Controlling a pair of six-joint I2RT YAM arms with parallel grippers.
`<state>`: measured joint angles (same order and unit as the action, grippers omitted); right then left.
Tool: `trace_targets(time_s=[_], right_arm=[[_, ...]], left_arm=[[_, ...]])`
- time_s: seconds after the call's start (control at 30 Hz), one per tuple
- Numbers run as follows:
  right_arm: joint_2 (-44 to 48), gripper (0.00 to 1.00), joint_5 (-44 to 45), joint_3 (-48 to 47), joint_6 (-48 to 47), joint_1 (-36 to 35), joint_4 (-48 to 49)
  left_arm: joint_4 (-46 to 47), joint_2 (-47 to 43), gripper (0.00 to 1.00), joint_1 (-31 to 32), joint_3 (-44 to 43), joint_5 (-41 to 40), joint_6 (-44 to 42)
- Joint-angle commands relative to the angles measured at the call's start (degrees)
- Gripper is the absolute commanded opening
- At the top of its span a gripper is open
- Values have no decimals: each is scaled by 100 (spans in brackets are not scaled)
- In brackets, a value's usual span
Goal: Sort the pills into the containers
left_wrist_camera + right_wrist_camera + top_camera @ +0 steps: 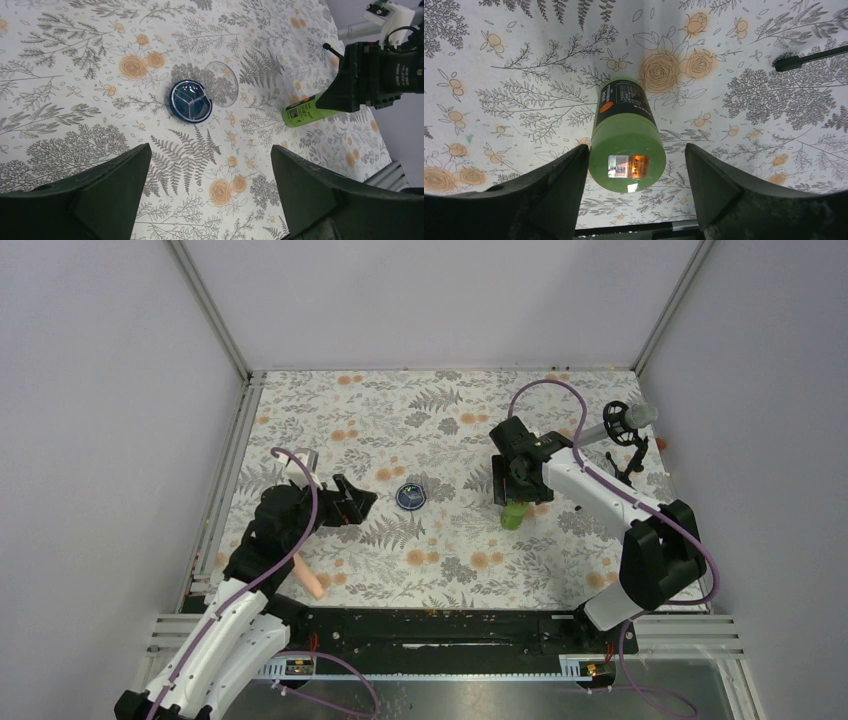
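The right gripper [516,494] covers the top of the green bottle [513,517] in the overhead view, right of centre, so only the bottle's lower part shows there. In the right wrist view the bottle [626,145] stands between the spread fingers [734,195]. There is a plain gap on its right side; on its left side I cannot tell whether finger and bottle touch. A shiny patch on the bottle's top makes it hard to say whether it is capped. The blue jar [411,496] sits near the middle of the table [440,410]. In the left wrist view the jar [190,101] looks divided inside, but its contents are too small to make out. A clear disc [221,83] lies just beside it to the upper right, perhaps touching. The left gripper [358,502] hangs left of the jar, jaws wide apart and holding nothing. A pink rod [311,581] lies close beside the left arm at lower left. Open floral cloth runs between jar and bottle, and a black stand [625,430] crowds the upper right corner.
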<state>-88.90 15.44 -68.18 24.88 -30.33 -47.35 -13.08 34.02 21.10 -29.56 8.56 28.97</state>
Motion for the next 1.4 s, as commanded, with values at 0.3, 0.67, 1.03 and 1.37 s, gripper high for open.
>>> trace_targets(time_s=[0.3, 0.67, 1.03, 1.37], right_arm=[[311, 18, -1172, -431, -111, 71, -186], [1151, 13, -5692, -541, -1147, 54, 836], [1220, 13, -6666, -798, -1465, -120, 1484], [1095, 14, -6869, -655, -991, -243, 2860]], left_arm=[[1342, 315, 90, 330, 276, 764, -83], [2203, 1809, 90, 980, -762, 3299, -1373], [1967, 3303, 82, 982, -1658, 5074, -1079], [1717, 3779, 44, 984, -1989, 5670, -1060]])
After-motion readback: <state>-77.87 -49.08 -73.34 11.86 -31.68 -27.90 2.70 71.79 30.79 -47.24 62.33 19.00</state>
